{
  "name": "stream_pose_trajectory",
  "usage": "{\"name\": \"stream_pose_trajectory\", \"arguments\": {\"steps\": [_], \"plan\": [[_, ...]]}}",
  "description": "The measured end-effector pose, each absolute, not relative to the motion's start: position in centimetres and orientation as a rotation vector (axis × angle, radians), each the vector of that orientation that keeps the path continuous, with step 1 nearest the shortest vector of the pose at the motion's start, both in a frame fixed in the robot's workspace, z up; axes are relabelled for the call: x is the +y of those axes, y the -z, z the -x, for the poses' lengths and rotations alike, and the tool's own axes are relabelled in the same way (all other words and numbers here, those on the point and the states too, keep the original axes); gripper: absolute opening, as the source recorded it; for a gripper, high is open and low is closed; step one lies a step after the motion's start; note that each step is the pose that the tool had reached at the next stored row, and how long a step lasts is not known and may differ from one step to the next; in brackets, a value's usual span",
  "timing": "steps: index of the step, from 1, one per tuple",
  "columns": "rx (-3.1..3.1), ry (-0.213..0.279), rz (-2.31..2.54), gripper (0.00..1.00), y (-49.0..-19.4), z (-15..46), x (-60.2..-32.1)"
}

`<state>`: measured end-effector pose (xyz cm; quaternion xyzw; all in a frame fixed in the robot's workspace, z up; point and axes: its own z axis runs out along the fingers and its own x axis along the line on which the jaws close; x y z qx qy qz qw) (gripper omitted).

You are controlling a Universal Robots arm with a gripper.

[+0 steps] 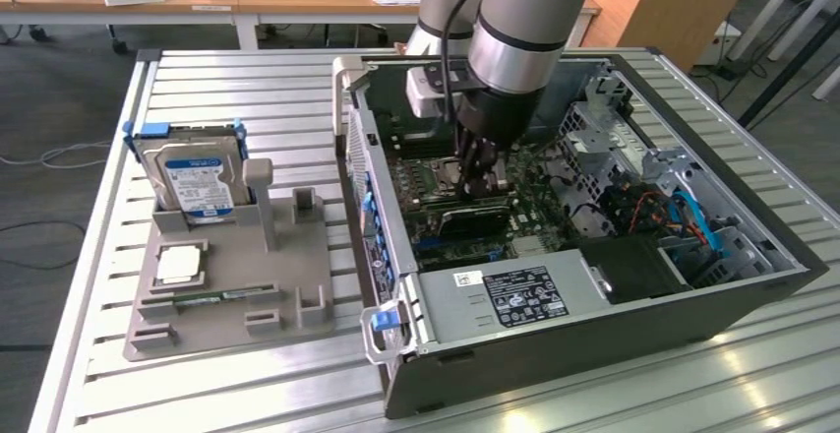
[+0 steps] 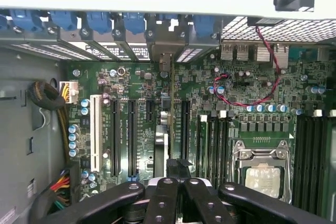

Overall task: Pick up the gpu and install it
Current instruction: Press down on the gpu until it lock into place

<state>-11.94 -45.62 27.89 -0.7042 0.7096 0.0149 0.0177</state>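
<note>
The gpu point(image 2: 166, 103) is seen edge-on in the wrist view, standing upright on the green motherboard point(image 2: 252, 129) among the long black expansion slots, with its metal end bracket point(image 2: 166, 43) set against the row of rear slot openings of the case. In the exterior view the gpu point(image 1: 470, 218) appears as a dark, flat card in the centre of the frame, inside the open computer case point(image 1: 735, 285), directly below the end effector point(image 1: 481, 185). The end effector point(image 2: 176, 182) is closed, its black fingers point(image 2: 163, 203) drawn together over the upper edge of the card; whether the card is actually gripped or only touched cannot be told. The silver and grey arm point(image 1: 525, 20) descends from the top centre of the exterior frame into the case.

Beside the gpu, toward the lower right of the wrist frame, the processor socket point(image 2: 262, 169) with its metal frame is visible, and a red cable point(image 2: 262, 87) is looped above it. A white slot point(image 2: 95, 132) is found at the left of the board.

In the exterior view the power supply point(image 1: 518, 295) with its label is placed at the lower centre of the case. At the left of the frame, a grey parts holder point(image 1: 236, 285) rests on the slatted metal desk point(image 1: 79, 335), with a hard drive point(image 1: 195, 182) in a blue frame standing upright in it.
</note>
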Motion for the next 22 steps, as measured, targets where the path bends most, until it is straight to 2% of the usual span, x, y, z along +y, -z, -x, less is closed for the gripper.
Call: {"name": "stream_pose_trajectory", "arguments": {"steps": [22], "plan": [[2.205,-0.045,2.188,0.11,-29.8,11.9,-45.6]]}}
